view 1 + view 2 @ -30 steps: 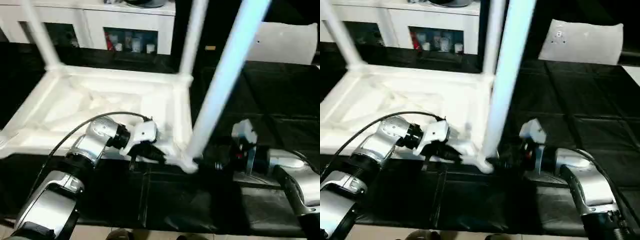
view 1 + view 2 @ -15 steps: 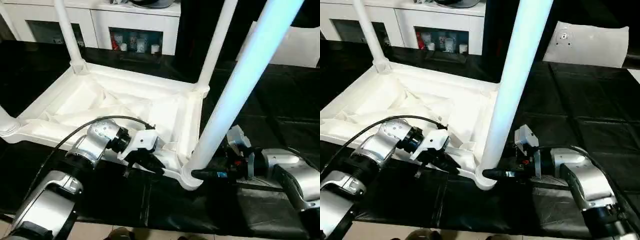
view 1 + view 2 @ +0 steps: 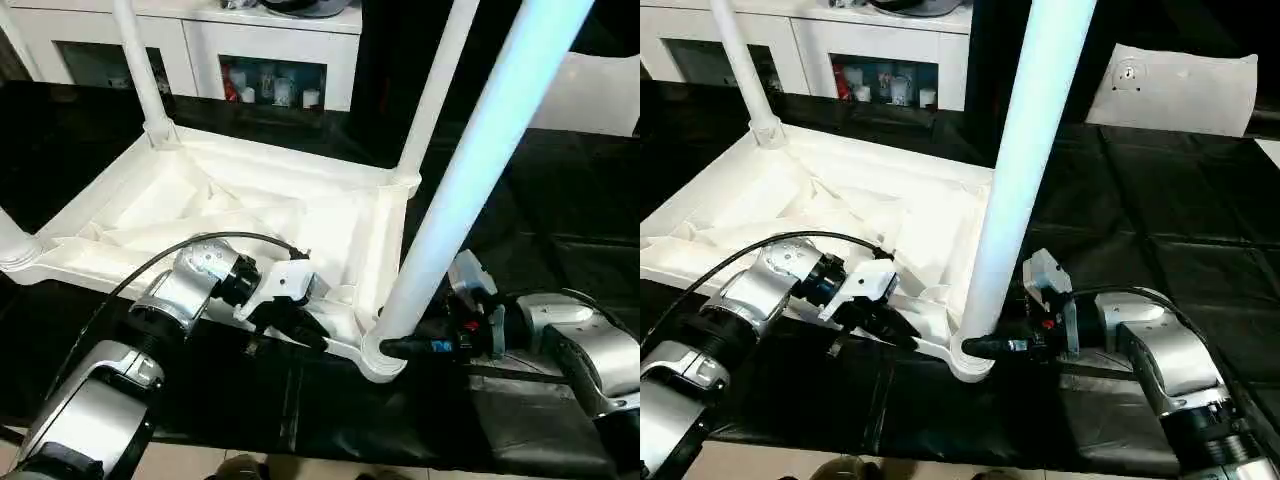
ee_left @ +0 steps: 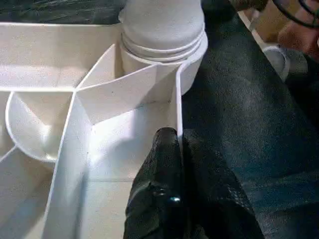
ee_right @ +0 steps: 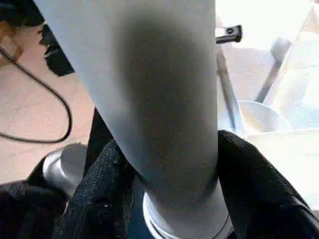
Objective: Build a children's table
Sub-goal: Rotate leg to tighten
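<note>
The white tabletop (image 3: 250,210) lies upside down on the black cover, ribs up. Legs stand in its corner sockets: two at the far corners (image 3: 140,70) (image 3: 435,90), one at the near left (image 3: 10,240), and a thick near right leg (image 3: 470,170) rising close to the camera. My left gripper (image 3: 300,325) is shut on the tabletop's front rim beside that socket, its fingers (image 4: 159,169) pinching the thin wall. My right gripper (image 3: 985,347) reaches in from the right at the near right leg's base, with a finger (image 5: 99,199) pressed against each side of it.
A white cabinet (image 3: 250,40) with glass doors runs along the back. A flat white bag (image 3: 1170,85) lies at the far right on the black cover (image 3: 1140,200). The table's front edge and the floor (image 3: 180,465) are just below my forearms.
The camera has tilted, so the whole picture shifted. My right gripper has closed in from wide open around the near right leg's base. The left gripper keeps its grip on the rim.
</note>
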Available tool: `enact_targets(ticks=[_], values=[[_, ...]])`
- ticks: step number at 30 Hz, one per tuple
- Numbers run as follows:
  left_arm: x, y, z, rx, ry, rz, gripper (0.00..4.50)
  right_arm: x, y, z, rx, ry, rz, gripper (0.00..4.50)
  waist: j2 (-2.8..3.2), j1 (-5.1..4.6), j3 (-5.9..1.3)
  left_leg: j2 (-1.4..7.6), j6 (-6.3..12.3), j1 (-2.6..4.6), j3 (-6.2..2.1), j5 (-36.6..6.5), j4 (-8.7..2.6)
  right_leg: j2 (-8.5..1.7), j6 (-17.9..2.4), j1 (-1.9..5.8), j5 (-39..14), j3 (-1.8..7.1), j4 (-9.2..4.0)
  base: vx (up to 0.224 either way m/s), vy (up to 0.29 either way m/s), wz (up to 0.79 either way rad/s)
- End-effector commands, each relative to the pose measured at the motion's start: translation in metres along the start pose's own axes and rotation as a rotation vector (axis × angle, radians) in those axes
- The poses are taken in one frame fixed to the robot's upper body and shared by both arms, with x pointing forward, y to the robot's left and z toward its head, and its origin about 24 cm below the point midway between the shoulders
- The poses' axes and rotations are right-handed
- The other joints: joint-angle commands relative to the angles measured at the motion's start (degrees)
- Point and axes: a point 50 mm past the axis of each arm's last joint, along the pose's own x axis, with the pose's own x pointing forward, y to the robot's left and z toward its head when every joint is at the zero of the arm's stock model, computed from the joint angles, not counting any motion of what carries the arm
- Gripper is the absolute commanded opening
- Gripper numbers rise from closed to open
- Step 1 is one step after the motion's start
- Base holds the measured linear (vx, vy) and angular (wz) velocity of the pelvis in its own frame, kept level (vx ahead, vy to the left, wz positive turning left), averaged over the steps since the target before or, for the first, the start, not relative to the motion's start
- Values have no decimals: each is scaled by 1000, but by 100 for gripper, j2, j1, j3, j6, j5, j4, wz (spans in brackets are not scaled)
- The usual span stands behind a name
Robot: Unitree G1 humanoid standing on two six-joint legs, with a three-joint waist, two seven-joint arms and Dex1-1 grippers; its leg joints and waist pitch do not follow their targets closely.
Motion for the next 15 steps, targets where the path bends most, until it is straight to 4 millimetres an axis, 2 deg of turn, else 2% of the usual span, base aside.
enact_targets(ticks=[1, 2, 3, 4, 5, 6, 7, 8, 9, 10, 11, 12, 15], values=[[15, 10, 29, 65, -107, 56, 0, 14, 0, -3, 20, -1, -80, 206, -38, -49, -403, 399, 357, 104, -152, -539, -370, -539, -1397, 279, -560, 292, -403, 0, 0, 0], [20, 16, 31, 34, -104, 136, 0, 22, -4, -5, 35, -1, -197, 206, -45, -78, -396, 380, 251, 98, -168, -689, -380, -554, -1348, 287, -857, 292, -431, 0, 0, 0], [21, 18, 31, 21, -100, 163, 0, 24, -6, -6, 46, -2, -230, 204, -52, -117, -379, 363, 129, 105, -175, -827, -392, -552, -1231, 280, -1234, 288, -475, 0, 0, 0], [23, 20, 32, 10, -99, 186, 0, 27, -7, -6, 52, -8, -254, 203, -49, -137, -378, 358, 88, 128, -177, -889, -392, -557, -1179, 266, -1417, 292, -506, 0, 0, 0], [26, 23, 34, -12, -109, 220, 0, 32, -9, -5, 79, -32, -309, 202, -74, -177, -374, 334, 36, 72, -196, -876, -401, -558, -1054, 319, -1669, 286, -522, 0, 0, 0], [29, 25, 35, -35, -114, 255, 0, 38, -12, -5, 107, -55, -363, 202, -39, -188, -387, 338, 15, 85, -197, -835, -406, -548, -1021, 315, -1665, 290, -518, 0, 0, 0], [33, 28, 36, -47, -109, 292, 0, 45, -15, -4, 131, -74, -429, 200, -41, -277, -389, 338, -9, 93, -204, -891, -411, -530, -1036, 282, -1637, 288, -528, 0, 0, 0], [33, 28, 36, -47, -109, 292, 0, 45, -15, -4, 131, -74, -429, 197, -41, -277, -389, 338, -9, 93, -204, -891, -411, -530, -1036, 282, -1637, 288, -528, 0, 0, 0], [38, 31, 38, -80, -110, 345, 0, 54, -18, -3, 165, -89, -503, 197, -45, -343, -395, 321, -13, 90, -196, -929, -402, -518, -1032, 280, -1625, 295, -539, 0, 0, 0], [44, 35, 41, -124, -117, 420, 0, 69, -21, -1, 201, -111, -593, 196, -29, -366, -393, 325, -18, 97, -195, -957, -401, -521, -1058, 257, -1637, 301, -538, 0, 0, 0], [45, 35, 41, -128, -118, 426, 0, 70, -21, -1, 204, -112, -601, 196, -33, -423, -378, 313, -69, 89, -205, -1036, -410, -516, -1046, 242, -1839, 289, -560, 0, 0, 0], [50, 40, 45, -172, -124, 501, 0, 85, -24, 3, 229, -121, -668, 196, -22, -425, -406, 313, -85, 102, -211, -1012, -399, -525, -1002, 265, -1905, 295, -566, 0, 0, 0], [53, 44, 48, -202, -130, 561, 0, 96, -26, 7, 234, -129, -706, 196, 1, -476, -399, 311, -66, 102, -206, -1062, -405, -504, -1009, 245, -1815, 307, -577, 0, 0, 0]])
